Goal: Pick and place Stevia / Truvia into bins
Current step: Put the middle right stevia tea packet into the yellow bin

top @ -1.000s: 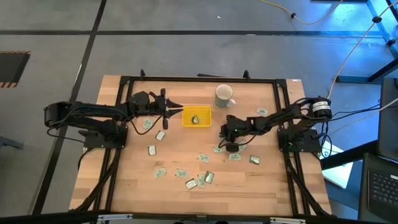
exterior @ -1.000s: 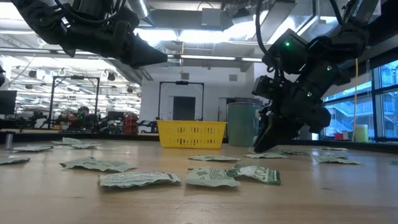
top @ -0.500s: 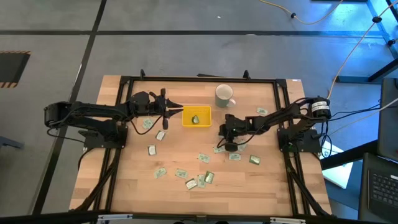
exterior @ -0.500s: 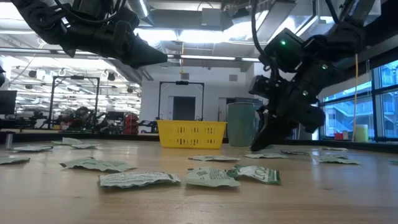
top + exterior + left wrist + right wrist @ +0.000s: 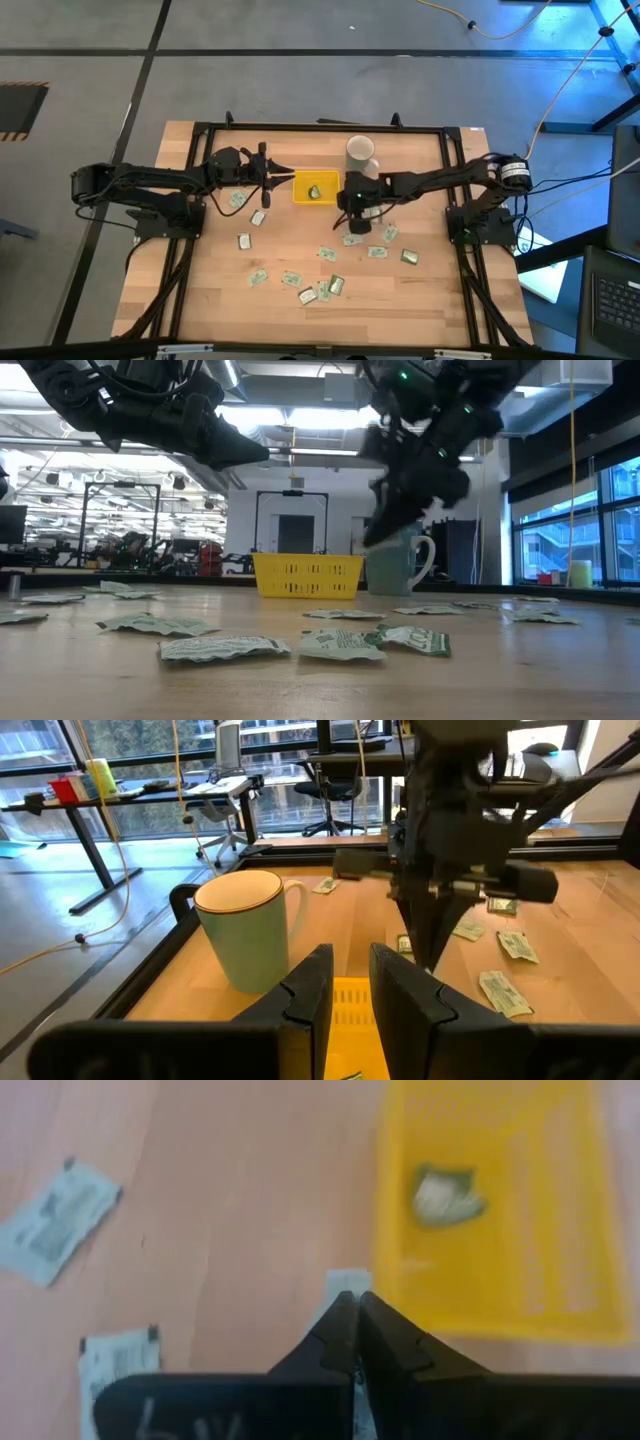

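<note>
Right gripper (image 5: 349, 1312) pinched on a sachet (image 5: 345, 1283) | I hang just beside yellow tray (image 5: 560, 1230) | tray lies ahead | left gripper (image 5: 348, 982) waits opposite, parted.

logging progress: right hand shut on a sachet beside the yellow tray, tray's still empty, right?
Not empty: the right wrist view shows one sachet already lying in the tray. The rest holds: the right hand is shut on a sachet beside the tray.
</note>
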`<move>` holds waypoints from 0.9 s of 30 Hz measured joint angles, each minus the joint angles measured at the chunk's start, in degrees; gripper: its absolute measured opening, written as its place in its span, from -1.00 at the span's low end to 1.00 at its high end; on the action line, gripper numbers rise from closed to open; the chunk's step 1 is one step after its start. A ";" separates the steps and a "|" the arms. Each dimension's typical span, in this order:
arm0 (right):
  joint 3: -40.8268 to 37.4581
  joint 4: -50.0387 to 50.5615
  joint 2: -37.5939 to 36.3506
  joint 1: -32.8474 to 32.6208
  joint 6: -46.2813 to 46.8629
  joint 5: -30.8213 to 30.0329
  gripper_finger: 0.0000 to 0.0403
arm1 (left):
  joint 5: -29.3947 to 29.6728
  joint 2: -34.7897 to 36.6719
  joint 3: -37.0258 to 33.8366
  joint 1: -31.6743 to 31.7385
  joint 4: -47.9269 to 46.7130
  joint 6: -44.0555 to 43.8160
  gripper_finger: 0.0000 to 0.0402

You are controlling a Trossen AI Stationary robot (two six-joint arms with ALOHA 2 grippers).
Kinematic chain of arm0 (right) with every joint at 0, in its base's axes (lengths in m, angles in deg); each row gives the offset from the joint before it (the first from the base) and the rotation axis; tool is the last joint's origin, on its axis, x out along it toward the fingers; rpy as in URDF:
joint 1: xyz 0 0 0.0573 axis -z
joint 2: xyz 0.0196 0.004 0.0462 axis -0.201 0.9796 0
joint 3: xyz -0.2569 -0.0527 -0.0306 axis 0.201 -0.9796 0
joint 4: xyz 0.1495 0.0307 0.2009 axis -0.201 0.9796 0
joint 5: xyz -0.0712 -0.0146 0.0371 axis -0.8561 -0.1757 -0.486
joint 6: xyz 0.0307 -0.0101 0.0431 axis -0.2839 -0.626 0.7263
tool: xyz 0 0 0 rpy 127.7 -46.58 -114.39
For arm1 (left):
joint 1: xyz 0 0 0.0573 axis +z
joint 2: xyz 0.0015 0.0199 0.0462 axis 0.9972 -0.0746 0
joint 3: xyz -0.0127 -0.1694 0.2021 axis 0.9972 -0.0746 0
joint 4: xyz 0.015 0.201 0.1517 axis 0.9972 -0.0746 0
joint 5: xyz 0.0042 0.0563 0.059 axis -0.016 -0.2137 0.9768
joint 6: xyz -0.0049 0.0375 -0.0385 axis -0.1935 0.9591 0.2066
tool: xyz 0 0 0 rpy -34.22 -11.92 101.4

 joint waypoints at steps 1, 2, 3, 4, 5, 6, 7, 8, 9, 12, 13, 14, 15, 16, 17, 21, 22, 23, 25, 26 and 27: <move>1.03 0.15 0.00 0.25 -1.18 -0.03 -0.94 | 0.00 0.00 0.00 0.00 0.00 -0.04 -0.67; 1.92 -0.24 0.00 0.59 -2.34 -0.03 -0.94 | 0.00 0.00 0.00 0.00 0.00 -0.04 -0.67; 2.60 -1.24 0.00 0.93 -3.65 -0.01 -0.94 | 0.00 0.00 0.00 0.00 -0.02 -0.03 -0.67; 3.11 -2.45 0.00 1.28 -4.71 -0.03 -0.93 | 0.00 0.00 0.00 0.00 -0.02 -0.02 -0.67; 3.50 -3.92 0.00 1.70 -5.43 -0.04 -0.93 | 0.00 0.00 0.00 0.00 -0.05 -0.04 -0.67; 3.72 -5.65 0.00 2.10 -6.54 -0.08 -0.92 | 0.00 0.00 0.00 0.00 -0.15 -0.04 -0.67; 3.74 -7.58 0.00 2.49 -7.31 -0.08 -0.92 | 0.00 0.00 0.00 0.00 -0.45 -0.02 -0.67; 3.47 -9.62 -0.04 2.91 -7.72 -0.08 -0.92 | 0.00 0.00 0.00 0.00 -0.90 0.00 -0.67; 3.08 -11.05 -0.09 3.31 -7.83 -0.08 -0.92 | 0.00 0.00 0.00 0.00 -1.28 0.00 -0.67; 1.47 -14.20 -0.11 4.53 -7.78 -0.02 -0.92 | 0.00 0.00 0.00 0.00 -1.96 0.02 -0.67; 0.99 -14.90 -0.11 4.95 -7.80 -0.01 -0.92 | 0.00 0.00 0.00 0.00 -1.99 0.02 -0.67; 0.52 -15.64 -0.11 5.28 -7.78 -0.01 -0.92 | 0.00 0.00 0.00 0.00 -1.99 0.02 -0.67; 0.01 -16.39 -0.11 5.58 -7.76 -0.01 -0.92 | 0.00 0.00 0.00 0.00 -1.97 0.02 -0.67; -0.48 -17.17 -0.11 5.79 -7.72 0.01 -0.92 | 0.00 0.00 0.00 0.00 -1.95 0.04 -0.67; -0.98 -17.98 -0.11 5.93 -7.59 0.01 -0.92 | 0.00 0.00 0.00 0.00 -1.92 0.03 -0.67; -2.93 -21.39 -0.11 5.86 -7.40 0.13 -0.92 | 0.00 0.00 0.00 0.00 -1.88 0.04 -0.67; -3.37 -22.04 0.00 5.82 -7.41 0.27 -0.92 | 0.00 0.00 0.00 0.00 -1.88 0.04 -0.67; -3.53 -23.06 0.44 5.82 -7.36 0.29 -0.92 | 0.00 0.00 0.00 0.00 -1.87 0.04 -0.67; -3.82 -25.39 1.42 5.88 -6.32 0.21 -0.92 | 0.00 0.00 0.00 0.00 -1.84 0.04 -0.67; -3.88 -27.39 2.23 5.88 -5.76 0.13 -0.92 | 0.02 0.00 0.00 0.00 -1.79 0.04 -0.67; -3.85 -29.23 3.09 5.88 -4.65 0.09 -0.92 | 0.02 0.00 0.00 0.00 -1.78 0.04 -0.67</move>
